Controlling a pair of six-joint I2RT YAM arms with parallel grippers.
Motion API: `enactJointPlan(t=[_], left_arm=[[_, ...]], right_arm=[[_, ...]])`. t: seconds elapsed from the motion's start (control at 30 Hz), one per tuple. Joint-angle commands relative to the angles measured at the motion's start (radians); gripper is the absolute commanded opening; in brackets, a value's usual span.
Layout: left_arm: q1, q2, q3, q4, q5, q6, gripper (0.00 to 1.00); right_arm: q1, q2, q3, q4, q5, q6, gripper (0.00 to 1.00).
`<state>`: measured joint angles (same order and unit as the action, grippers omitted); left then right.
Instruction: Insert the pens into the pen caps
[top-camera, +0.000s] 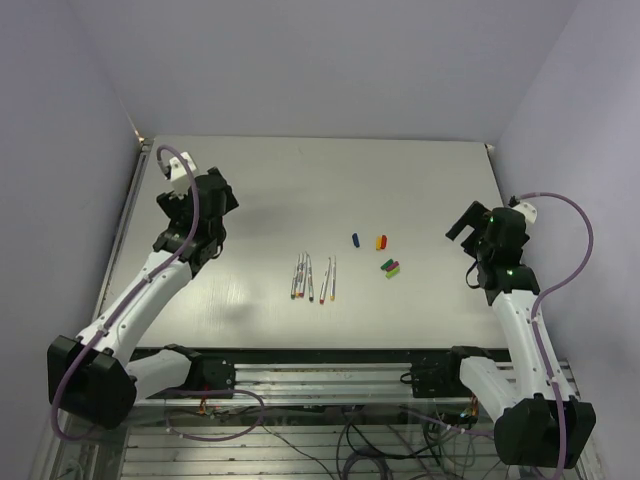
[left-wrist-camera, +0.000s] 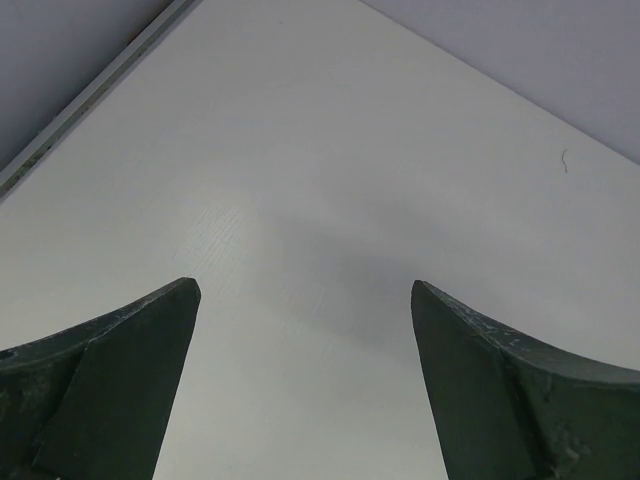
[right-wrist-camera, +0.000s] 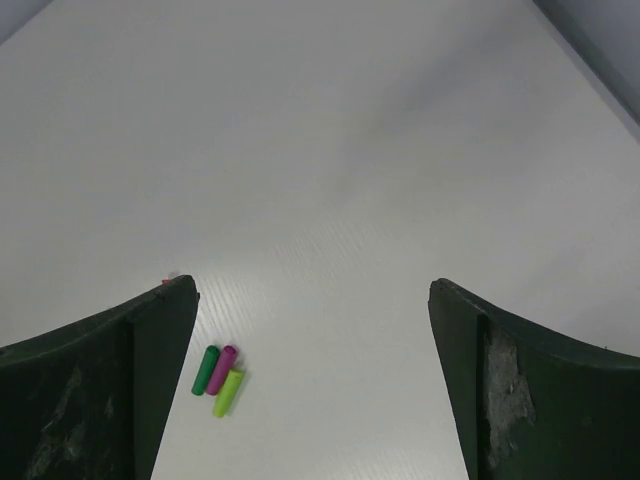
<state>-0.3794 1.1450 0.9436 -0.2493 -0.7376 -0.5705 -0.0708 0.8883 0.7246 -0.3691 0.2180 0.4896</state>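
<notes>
Pens (top-camera: 313, 278), thin white-grey plastic markers, lie in a row on the white table (top-camera: 400, 180), held by neither arm. The left gripper (left-wrist-camera: 305, 290), its dark fingers spread wide, hangs well left of that row. The right gripper (right-wrist-camera: 313, 285), equally spread, hangs well right. Stubby coloured plastic caps (top-camera: 388, 266) lie just right of the row, with the green, purple and lime ones touching.

Open tabletop (top-camera: 300, 190) around the pens (top-camera: 310, 282) and pen caps (top-camera: 389, 267), walls (top-camera: 70, 150) close at either side.
</notes>
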Motion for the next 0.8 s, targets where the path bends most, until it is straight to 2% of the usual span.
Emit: enactJointPlan(t=[0.0,0.23,0.43,0.6,0.77], left_arm=[[0.004,-0.037,-0.023,-0.015,-0.006,-0.009,0.98],[0.004,-0.025,-0.029,-0.012,-0.001,-0.015,0.98],[0.004,-0.021,-0.008,-0.03,-0.02,-0.014,0.98],[0.001,-0.065,-0.058,0.038,0.03,0.053,0.98],[-0.01,-0.089,-0.094,0.098,0.114,0.101,0.98]], right_arm=[[0.005,-0.006,-0.013,0.004,0.013,-0.006,1.0],[0.005,0.016,-0.014,-0.019,0.036,0.008,1.0],[0.005,-0.082,-0.072,0.041,-0.012,-0.027,1.0],[0.003,-0.164,-0.1,0.066,0.019,0.013,1.0],[0.003,-0.15,-0.075,0.047,0.061,0.04,1.0]])
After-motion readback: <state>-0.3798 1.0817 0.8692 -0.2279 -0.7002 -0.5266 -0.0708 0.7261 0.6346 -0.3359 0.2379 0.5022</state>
